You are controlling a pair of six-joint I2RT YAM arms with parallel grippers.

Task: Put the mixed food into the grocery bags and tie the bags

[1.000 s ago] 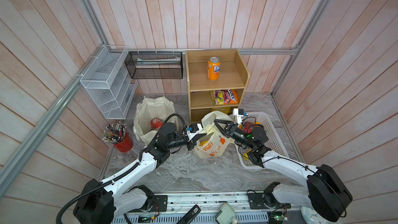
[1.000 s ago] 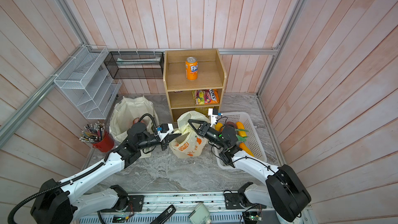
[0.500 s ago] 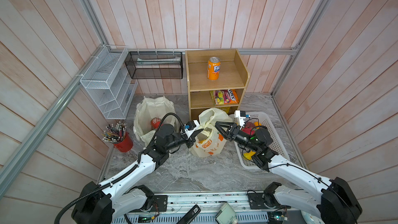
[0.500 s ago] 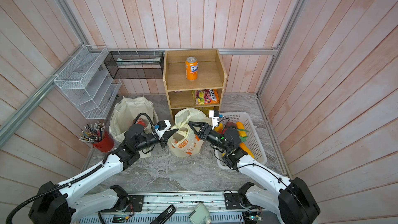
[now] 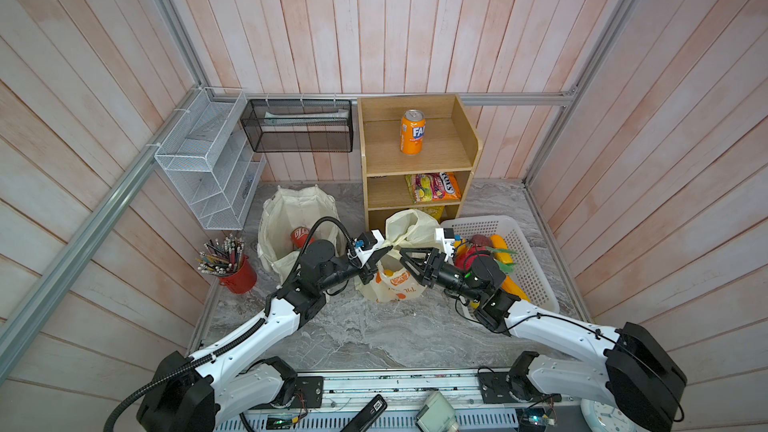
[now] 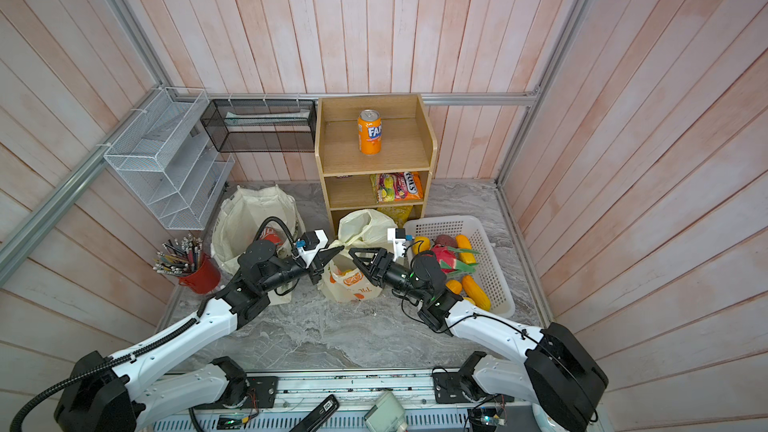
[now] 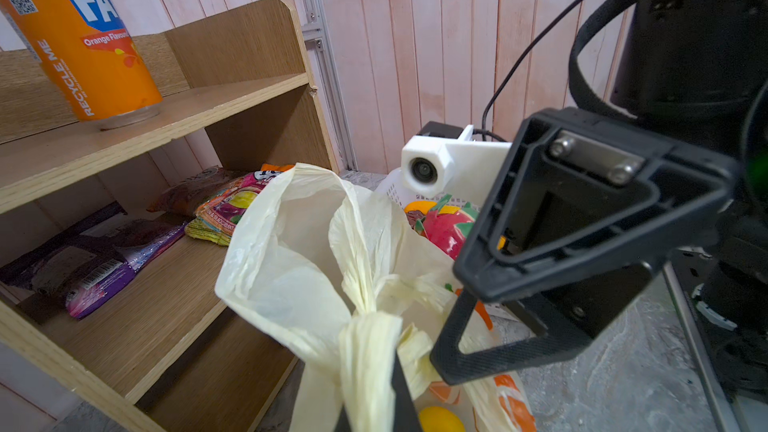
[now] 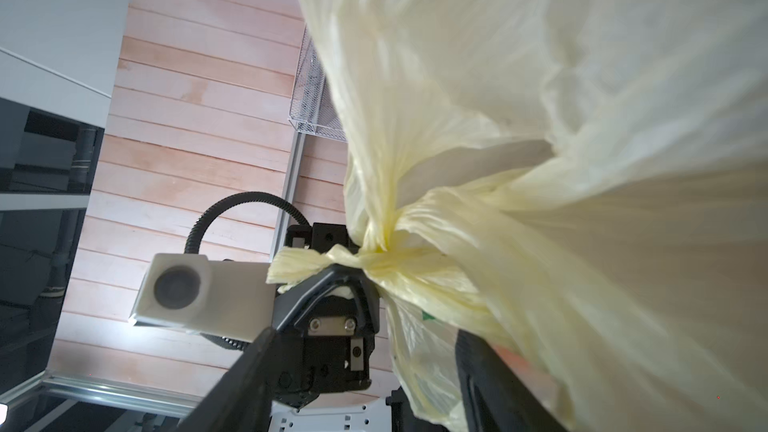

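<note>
The pale-yellow plastic grocery bag [image 5: 392, 284] [image 6: 353, 284] stands mid-floor, its handles twisted into a knot [image 7: 365, 309] [image 8: 378, 243]. My left gripper [image 5: 386, 250] [image 6: 338, 249] [image 7: 370, 413] is shut on one handle strip [image 8: 307, 268] beside the knot. Just right of the knot, my right gripper [image 5: 409, 263] [image 6: 359, 264] [image 8: 365, 388] is open, with bag film lying loosely against one finger. A yellow toy fruit [image 7: 440, 419] shows inside the bag. The cream cloth tote [image 5: 291, 214] [image 6: 245, 214] stands left, a red cola can [image 5: 300, 236] [image 6: 272, 234] inside.
A white perforated basket [image 5: 528, 251] on the right holds several toy fruits [image 5: 498, 243]. Behind the bag is a wooden shelf [image 5: 415, 160] with a Fanta can [image 5: 412, 132] and a candy packet [image 5: 432, 187]. At the left stand a red pencil cup [image 5: 237, 274] and wire racks [image 5: 208, 160].
My right gripper's jaws have spread wide, off the bag's handle. The left gripper stays shut on its strip, and the bag has shifted slightly to the left.
</note>
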